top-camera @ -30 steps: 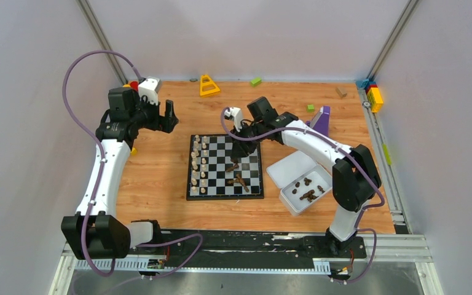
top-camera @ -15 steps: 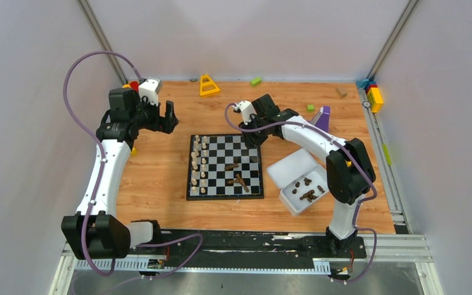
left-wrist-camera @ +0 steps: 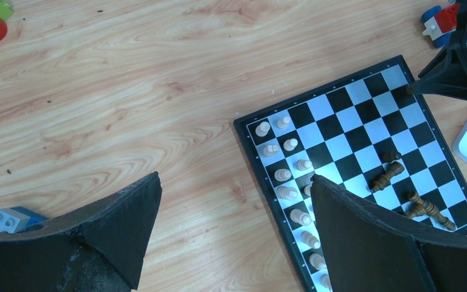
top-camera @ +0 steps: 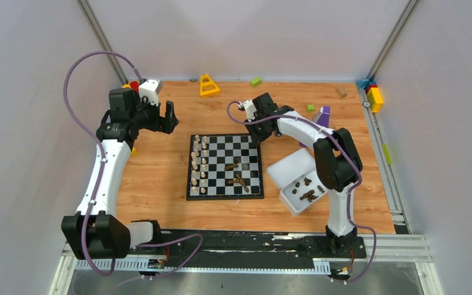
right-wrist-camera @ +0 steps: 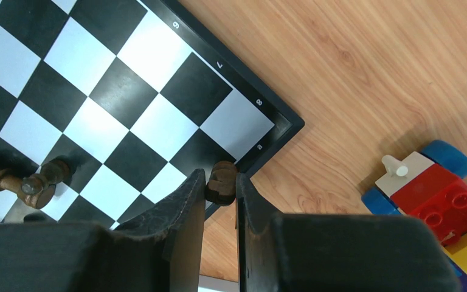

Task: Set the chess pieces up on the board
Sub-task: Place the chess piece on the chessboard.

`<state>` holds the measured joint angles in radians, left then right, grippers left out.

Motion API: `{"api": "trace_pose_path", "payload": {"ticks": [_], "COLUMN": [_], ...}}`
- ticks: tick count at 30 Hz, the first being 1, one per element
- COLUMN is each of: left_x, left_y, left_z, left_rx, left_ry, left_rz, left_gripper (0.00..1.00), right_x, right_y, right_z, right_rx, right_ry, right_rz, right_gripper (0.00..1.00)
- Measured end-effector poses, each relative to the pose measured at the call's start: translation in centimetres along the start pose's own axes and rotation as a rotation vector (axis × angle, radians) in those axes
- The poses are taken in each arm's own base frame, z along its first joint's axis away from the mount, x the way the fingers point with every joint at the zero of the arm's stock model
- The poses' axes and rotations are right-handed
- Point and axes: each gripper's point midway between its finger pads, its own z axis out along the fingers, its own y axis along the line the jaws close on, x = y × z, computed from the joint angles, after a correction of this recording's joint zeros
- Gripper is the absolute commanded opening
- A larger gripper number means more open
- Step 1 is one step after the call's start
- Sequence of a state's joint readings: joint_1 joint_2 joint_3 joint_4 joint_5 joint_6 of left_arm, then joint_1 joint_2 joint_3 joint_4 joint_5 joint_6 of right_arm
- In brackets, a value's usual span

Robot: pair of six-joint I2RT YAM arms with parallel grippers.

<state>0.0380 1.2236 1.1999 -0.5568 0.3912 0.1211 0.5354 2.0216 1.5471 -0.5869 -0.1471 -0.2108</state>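
Note:
The board lies at the table's middle. Cream chess pieces stand in two columns along its left side, also in the left wrist view. A few dark pieces lie toppled on its right half. My right gripper hangs over the board's far right corner, shut on a dark brown piece that sits just above the dark square next to the corner square, by the rim. My left gripper stands open off the board's far left corner, with only bare wood between its fingers.
A white tray right of the board holds several more dark pieces, its lid beside it. Toy blocks lie along the far edge: a yellow one, a green one, a purple one. A red-and-blue toy sits near the right gripper.
My right gripper has moved from over the toppled dark pieces at mid-board to the far right corner, carrying the dark piece. The left arm has not moved.

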Motion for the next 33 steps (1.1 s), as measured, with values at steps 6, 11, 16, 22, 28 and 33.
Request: {"api": "trace_pose_path", "payload": {"ticks": [6, 11, 16, 22, 28, 33], "left_x": [0.0, 0.1, 0.0, -0.2, -0.1, 0.0], "left_y": [0.0, 0.0, 0.0, 0.1, 0.1, 0.1], "left_z": [0.0, 0.0, 0.0, 0.1, 0.1, 0.2], "left_rx": [0.000, 0.000, 0.000, -0.002, -0.002, -0.001], "left_ry": [0.000, 0.001, -0.002, -0.010, -0.010, -0.006], "left_rz": [0.001, 0.000, 0.001, 0.005, 0.005, 0.004], "left_gripper": [1.00, 1.00, 1.00, 1.00, 1.00, 1.00], "right_x": [-0.4, -0.5, -0.5, -0.6, -0.6, -0.6], "right_y": [-0.1, 0.1, 0.3, 1.3, 1.5, 1.6], "right_z": [0.3, 0.3, 0.4, 0.5, 0.6, 0.6], "right_rx": [-0.001, -0.008, -0.017, -0.030, -0.033, -0.032], "right_ry": [-0.005, -0.006, -0.007, -0.007, -0.007, -0.007], "right_rz": [0.000, 0.000, 0.001, -0.016, -0.018, -0.018], "right_gripper": [0.01, 0.01, 0.01, 0.01, 0.05, 0.27]}}
